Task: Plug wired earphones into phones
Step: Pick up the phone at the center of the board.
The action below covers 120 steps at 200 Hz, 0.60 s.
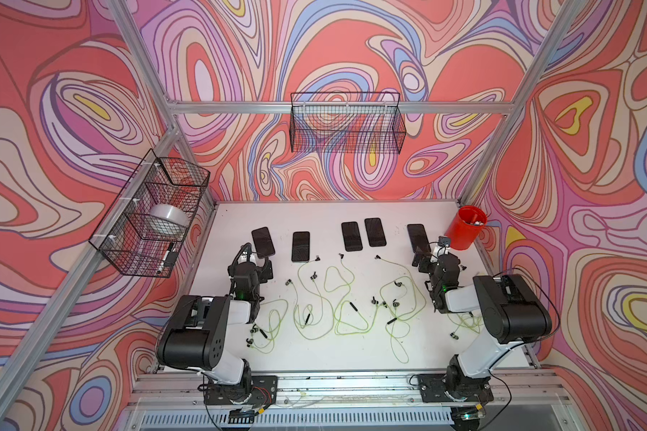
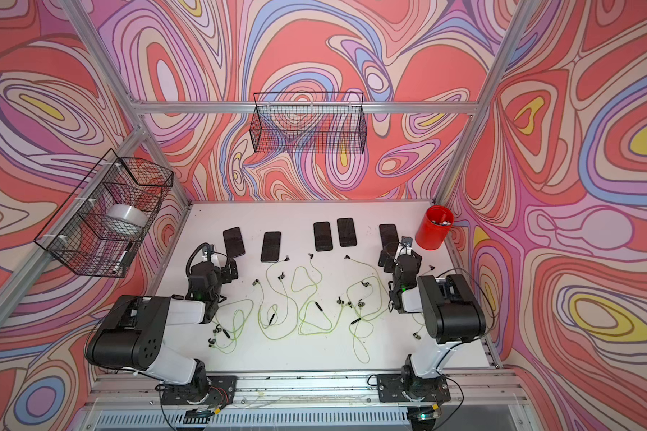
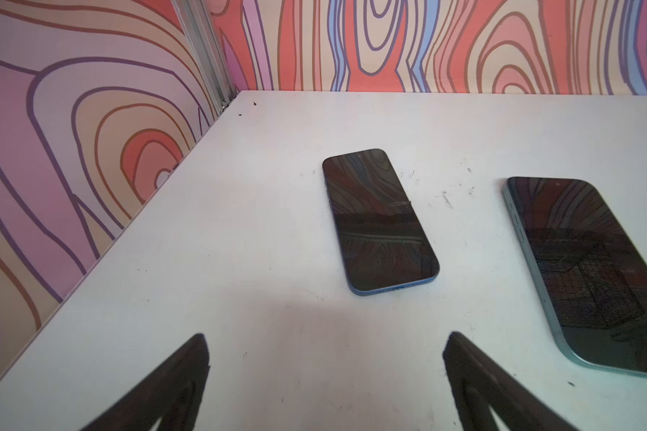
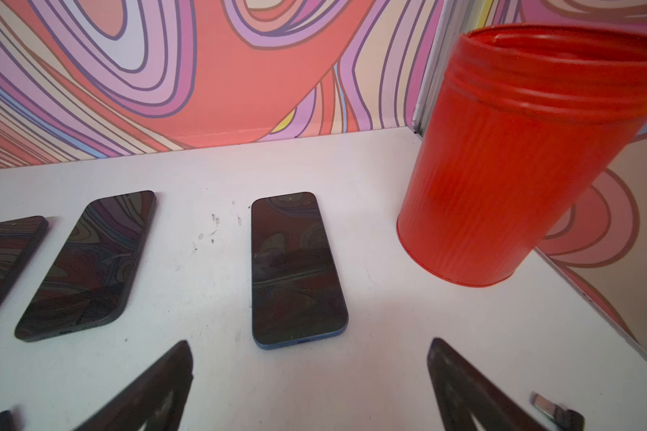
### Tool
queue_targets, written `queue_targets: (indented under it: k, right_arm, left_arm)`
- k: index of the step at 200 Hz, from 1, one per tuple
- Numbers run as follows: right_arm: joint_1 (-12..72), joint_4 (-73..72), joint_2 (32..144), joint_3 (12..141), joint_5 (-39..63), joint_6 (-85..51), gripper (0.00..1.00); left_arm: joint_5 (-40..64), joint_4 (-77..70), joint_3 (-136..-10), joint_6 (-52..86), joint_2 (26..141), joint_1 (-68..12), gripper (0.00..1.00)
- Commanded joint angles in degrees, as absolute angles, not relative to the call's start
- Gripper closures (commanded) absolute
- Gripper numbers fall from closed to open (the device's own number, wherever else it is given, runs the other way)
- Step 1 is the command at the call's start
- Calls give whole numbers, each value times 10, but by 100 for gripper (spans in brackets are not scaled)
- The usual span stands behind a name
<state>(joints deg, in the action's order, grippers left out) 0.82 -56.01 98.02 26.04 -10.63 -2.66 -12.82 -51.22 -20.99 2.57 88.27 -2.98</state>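
A: Top view?
B: Five flat glossy black phones (image 1: pixel 300 246) in a row mid-frame on the white bench (image 1: pixel 333 354); thin yellow-green earphones (image 1: pixel 353 306) sprawl below them.
A: Left wrist?
B: Wide, empty left hand (image 3: pixel 325 336); blue-rimmed phone (image 3: pixel 380 220) just ahead of its fingers.
A: Right wrist?
B: Wide, empty right hand (image 4: pixel 310 340); blue-edged phone (image 4: pixel 297 268) just ahead, red cup (image 4: pixel 501 168) beside it.

Five phones (image 1: pixel 300 246), five earphones (image 1: pixel 353 306), two baskets (image 1: pixel 346 112), one cup (image 1: pixel 462 233)

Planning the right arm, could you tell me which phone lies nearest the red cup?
The phone at the row's right end; it alone sits right beside the red cup.
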Motion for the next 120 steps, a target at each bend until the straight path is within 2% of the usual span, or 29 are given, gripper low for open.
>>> queue_targets:
  k: [1, 120]
  right_arm:
    - [8, -562, 982, 263, -102, -29, 2]
    - [8, -556, 983, 266, -100, -30, 2]
  left_arm:
    - [-125, -526, -210, 19, 885, -28, 0]
    - [-123, -522, -213, 19, 886, -28, 0]
